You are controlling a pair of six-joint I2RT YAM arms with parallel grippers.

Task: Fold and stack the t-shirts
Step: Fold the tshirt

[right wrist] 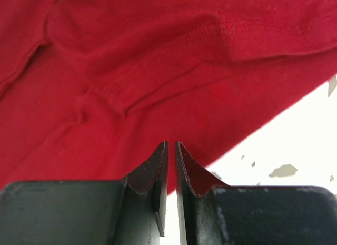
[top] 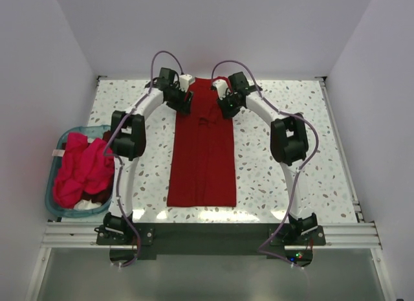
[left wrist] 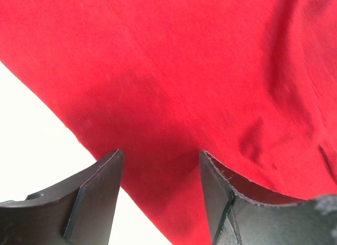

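A deep crimson t-shirt (top: pixel 202 152) lies on the speckled table, folded lengthwise into a long narrow strip running from the far edge toward me. My left gripper (top: pixel 184 101) hovers at the strip's far left edge. In the left wrist view it (left wrist: pixel 160 153) is open, with cloth (left wrist: pixel 174 71) between and beyond the fingers. My right gripper (top: pixel 226 105) is at the strip's far right edge. In the right wrist view it (right wrist: pixel 171 144) is shut with only a hairline gap, over the cloth's (right wrist: pixel 131 55) edge and seams, gripping nothing visible. Brighter pinkish-red t-shirts (top: pixel 81 168) are piled in the basket.
A teal plastic basket (top: pixel 49 191) hangs off the table's left edge beside the left arm, with something white (top: pixel 87 204) under the shirts. The speckled tabletop (top: pixel 304 113) shows on both sides of the strip. White walls close in the far side and both sides.
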